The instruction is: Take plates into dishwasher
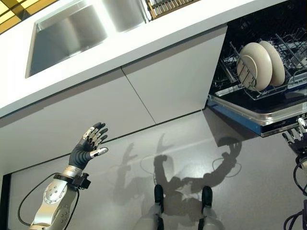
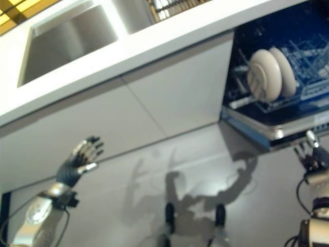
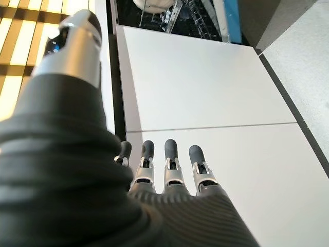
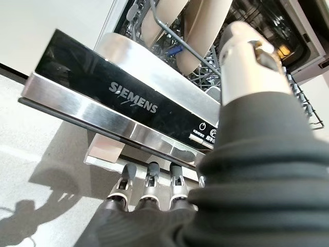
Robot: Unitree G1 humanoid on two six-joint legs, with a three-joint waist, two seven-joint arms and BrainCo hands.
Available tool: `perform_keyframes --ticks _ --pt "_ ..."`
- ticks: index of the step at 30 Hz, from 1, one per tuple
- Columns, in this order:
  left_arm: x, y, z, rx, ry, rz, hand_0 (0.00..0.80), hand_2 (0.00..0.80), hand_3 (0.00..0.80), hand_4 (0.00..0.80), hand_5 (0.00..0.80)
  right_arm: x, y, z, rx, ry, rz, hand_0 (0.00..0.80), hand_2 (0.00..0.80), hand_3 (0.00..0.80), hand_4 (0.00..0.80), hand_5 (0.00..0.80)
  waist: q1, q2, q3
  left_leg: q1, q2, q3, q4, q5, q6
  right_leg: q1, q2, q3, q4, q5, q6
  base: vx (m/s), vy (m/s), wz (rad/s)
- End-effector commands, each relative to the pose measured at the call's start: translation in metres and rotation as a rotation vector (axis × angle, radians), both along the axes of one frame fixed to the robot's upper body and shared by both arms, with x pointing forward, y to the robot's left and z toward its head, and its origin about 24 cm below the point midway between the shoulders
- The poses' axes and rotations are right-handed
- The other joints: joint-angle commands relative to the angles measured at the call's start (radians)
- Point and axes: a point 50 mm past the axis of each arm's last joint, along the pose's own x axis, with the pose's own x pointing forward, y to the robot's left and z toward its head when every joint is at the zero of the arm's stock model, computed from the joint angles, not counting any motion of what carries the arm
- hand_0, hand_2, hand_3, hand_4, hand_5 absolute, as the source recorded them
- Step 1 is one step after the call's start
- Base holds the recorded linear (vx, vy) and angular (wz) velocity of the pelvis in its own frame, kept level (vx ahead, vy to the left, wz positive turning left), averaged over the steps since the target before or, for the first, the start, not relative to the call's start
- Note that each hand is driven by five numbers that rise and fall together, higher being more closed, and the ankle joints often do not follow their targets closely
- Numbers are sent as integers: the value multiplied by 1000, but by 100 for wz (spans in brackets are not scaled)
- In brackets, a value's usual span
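Observation:
Two beige plates (image 1: 260,65) stand upright side by side in the wire rack (image 1: 280,88) of the dishwasher at the far right, whose door (image 1: 268,117) is let down. My right hand (image 1: 296,139) hangs just below the door's front edge, fingers straight and empty; its wrist view shows the black control strip (image 4: 128,98) and the plates (image 4: 198,31) above it. Low on the left, my left hand (image 1: 88,146) is raised before the white cabinet fronts (image 1: 96,115), open and holding nothing.
A white counter (image 1: 168,28) with a steel sink (image 1: 72,31) runs across the top. A drying rack (image 1: 165,5) sits beside the sink. Grey floor (image 1: 192,153) lies below the cabinets.

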Motion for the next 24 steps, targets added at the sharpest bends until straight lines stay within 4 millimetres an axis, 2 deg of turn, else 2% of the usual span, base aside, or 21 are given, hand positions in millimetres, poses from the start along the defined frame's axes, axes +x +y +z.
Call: perform_keyframes --ticks 1,7,8,13,24 --pt "0 -3 25 -41 -109 -13 0 0 0 0 0 24 18 108 -219 -388 122 0 0 0 0 0 32 -39 0 10 7 -13 38 -61 -7 -97 -55 -26 156 -62 0 0 0 0" --pt "-1 0 25 -37 -91 -19 0 0 0 0 0 27 23 132 -284 -447 156 0 0 0 0 0 50 -43 -11 -9 6 -25 60 -61 -6 -104 -55 -39 177 -73 -4 19 -46 2" --pt "-2 2 27 -38 -91 -19 0 0 0 0 0 26 23 143 -298 -472 161 0 0 0 0 0 59 -43 -14 -21 7 -28 73 -59 -6 -105 -56 -43 182 -75 -4 31 -56 1" --pt "-5 7 28 -29 -90 -34 0 0 0 0 0 25 28 166 -329 -580 195 0 0 0 0 0 72 -43 -24 -32 11 -42 82 -51 -10 -95 -51 -47 179 -74 -5 26 -48 3" --pt "-8 16 25 -46 -35 -84 0 0 0 0 0 22 40 193 -387 -719 276 0 0 0 0 0 100 -75 -62 -16 21 -62 99 -52 -16 -31 -43 -73 156 -75 -9 27 -42 6"
